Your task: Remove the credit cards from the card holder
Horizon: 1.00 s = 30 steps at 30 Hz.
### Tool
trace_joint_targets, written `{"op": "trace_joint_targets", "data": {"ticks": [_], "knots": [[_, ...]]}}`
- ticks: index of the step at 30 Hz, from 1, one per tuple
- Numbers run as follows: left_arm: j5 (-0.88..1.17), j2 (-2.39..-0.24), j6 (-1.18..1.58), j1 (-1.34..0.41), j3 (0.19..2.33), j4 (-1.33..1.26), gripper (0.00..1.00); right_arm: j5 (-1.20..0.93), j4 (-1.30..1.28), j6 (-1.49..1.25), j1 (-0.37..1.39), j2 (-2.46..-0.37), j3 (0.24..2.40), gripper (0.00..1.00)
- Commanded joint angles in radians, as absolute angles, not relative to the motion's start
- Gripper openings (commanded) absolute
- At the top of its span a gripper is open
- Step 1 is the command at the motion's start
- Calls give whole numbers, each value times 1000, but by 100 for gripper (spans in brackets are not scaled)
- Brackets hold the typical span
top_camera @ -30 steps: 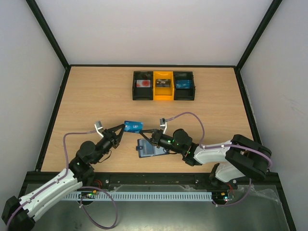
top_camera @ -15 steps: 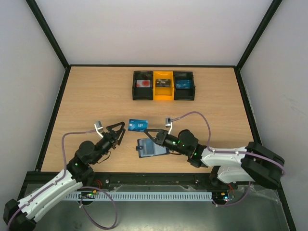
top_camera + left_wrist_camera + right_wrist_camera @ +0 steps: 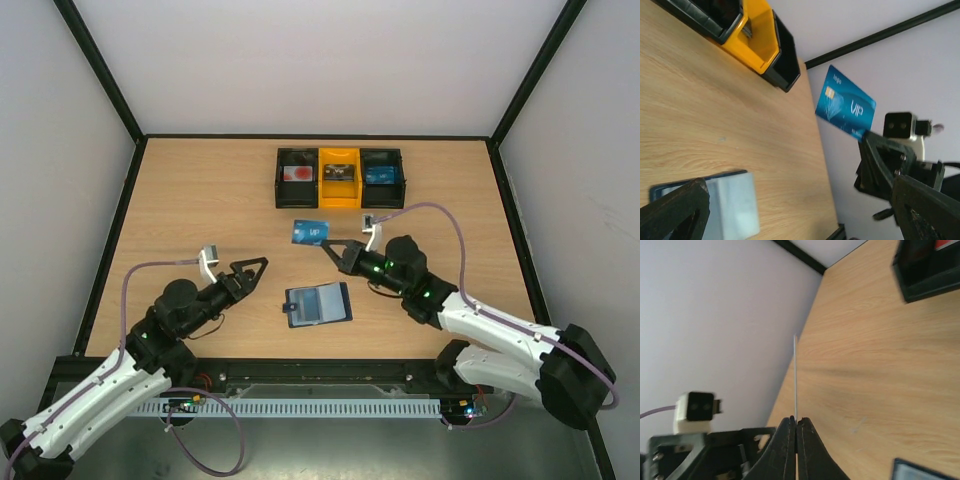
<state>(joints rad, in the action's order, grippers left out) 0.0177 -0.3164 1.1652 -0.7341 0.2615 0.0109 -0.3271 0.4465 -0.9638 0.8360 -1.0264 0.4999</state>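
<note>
One blue credit card (image 3: 311, 232) is in view, lifted clear of the desk (image 3: 200, 200) at the middle of the top view and pinched by its lower right corner in the right tool (image 3: 328, 243), whose jaws are narrowed onto it. One card holder (image 3: 318, 304) lies open and flat on the desk at the lower centre of that frame, pale pockets up, apart from the card and touched by neither tool; whether more cards sit in its pockets cannot be told. The left tool (image 3: 255, 272) hovers just left of the card holder, jaws spread wide with nothing between them. Three boxes stand in a row at the upper middle of the desk: one yellow box (image 3: 339, 178) between two black boxes (image 3: 297, 178), each with something small inside. The left wrist view shows the card's face (image 3: 845, 108): a chip and white "VIP" lettering, tilted against the pale wall (image 3: 920, 60) at the upper right, with the pale pockets of the card holder (image 3: 732, 205) at the lower left. The right wrist view shows the card (image 3: 795, 375) edge-on, a thin pale line rising from the closed fingertips (image 3: 789, 432), and a dark corner of the card holder (image 3: 920, 470) at the lower right
</note>
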Motion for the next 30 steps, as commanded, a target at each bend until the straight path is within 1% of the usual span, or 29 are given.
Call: {"op": "trace_joint_targets", "data": {"ticks": [1,5,10,18,24,30], "knots": [[48,-341,1023,-727,318,138,100,-431,281,-847,719,-1017,563,2],[44,-369,935,-727,338,171,100,-485,198,-779,605,-1053,626,2],[38,-464,857,-727,386,231,100,-528,102,-699,467,-1099,705,2],[104,-636,777,-726,421,212,100,-546,-72,-562,276,-1268,894,2],[130,-691,733,-726,446,211,100,-477,-165,-492,190,-1366,1003,2],[123,-722,720,-726,452,209,100,-383,-204,-454,180,-1483,1085,2]]}}
